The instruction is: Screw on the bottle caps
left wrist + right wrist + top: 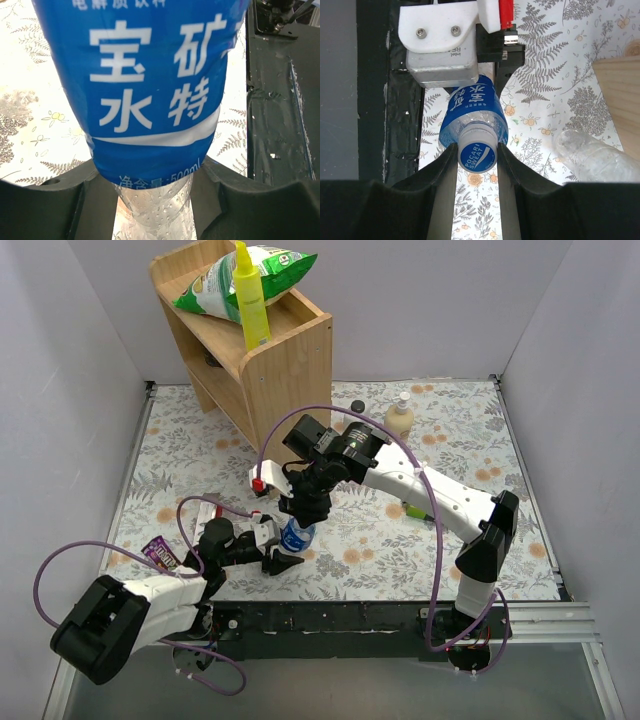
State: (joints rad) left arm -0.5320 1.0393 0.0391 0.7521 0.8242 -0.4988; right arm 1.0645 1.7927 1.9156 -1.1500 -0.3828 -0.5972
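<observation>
From above, the left tool [283, 552] is clamped on the lower body of the blue-labelled bottle [297, 536], which stands upright on the worktop [380, 560]. The right tool [303, 508] is directly over its top.

At the left wrist, the bottle fills the gap between the fingers [50, 210].

At the right wrist, the white cap [477, 152] on the bottle's neck is pinched between that tool's fingers [437, 175]. The plain bottle [595, 160] lies off to the side, apart from the tool.
</observation>
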